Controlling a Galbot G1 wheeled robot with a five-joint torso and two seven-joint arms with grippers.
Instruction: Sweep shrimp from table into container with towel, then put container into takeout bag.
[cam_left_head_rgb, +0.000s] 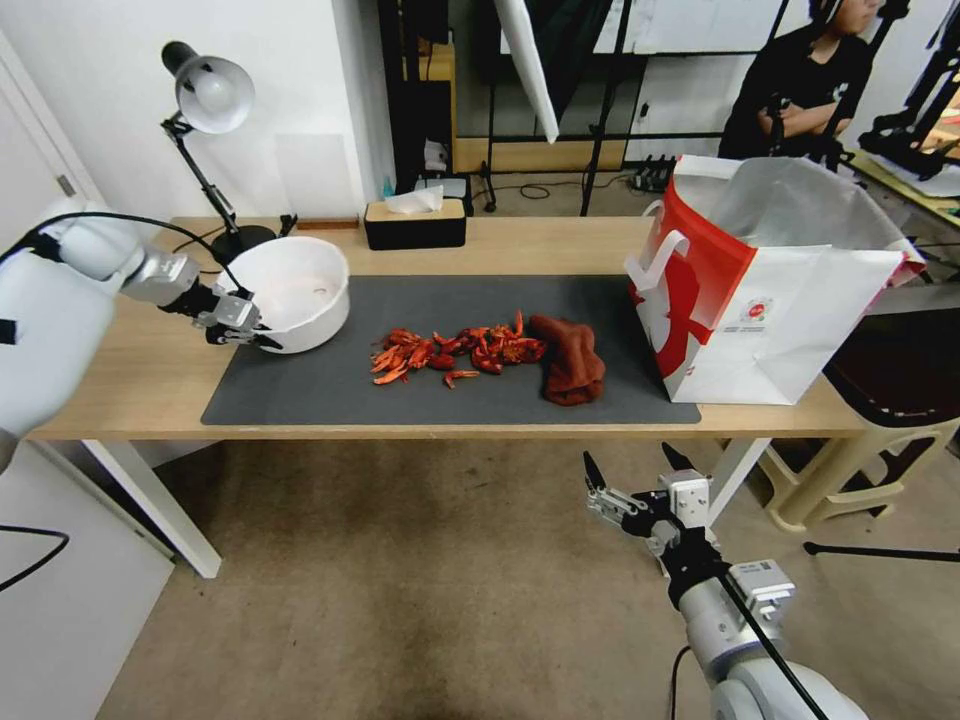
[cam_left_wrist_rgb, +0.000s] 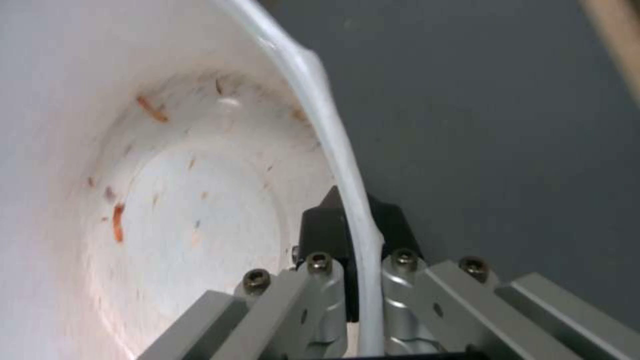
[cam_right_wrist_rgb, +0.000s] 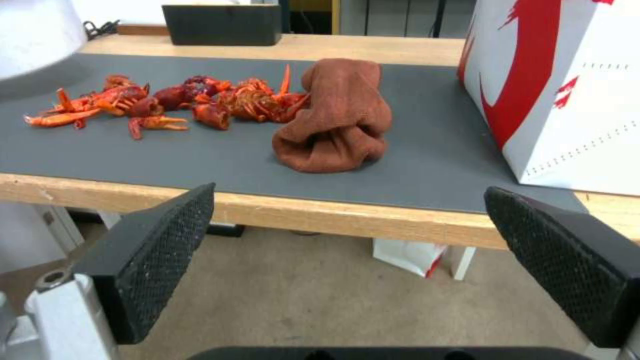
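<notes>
1. Shrimp (cam_left_head_rgb: 455, 353) lie mid-mat on the worktop (cam_left_head_rgb: 520, 245), towel (cam_left_head_rgb: 572, 358) touching their right end.
2. My left end effector (cam_left_head_rgb: 262, 330) pinches the white container (cam_left_head_rgb: 295, 290) rim, the container still upright.
3. My right end effector (cam_left_head_rgb: 638, 462) hangs spread, near and below the edge; takeout bag (cam_left_head_rgb: 770, 290) stands far right.

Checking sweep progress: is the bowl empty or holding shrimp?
Empty but for specks. The bowl shows bare white inside; the shrimp lie on the mat.
</notes>
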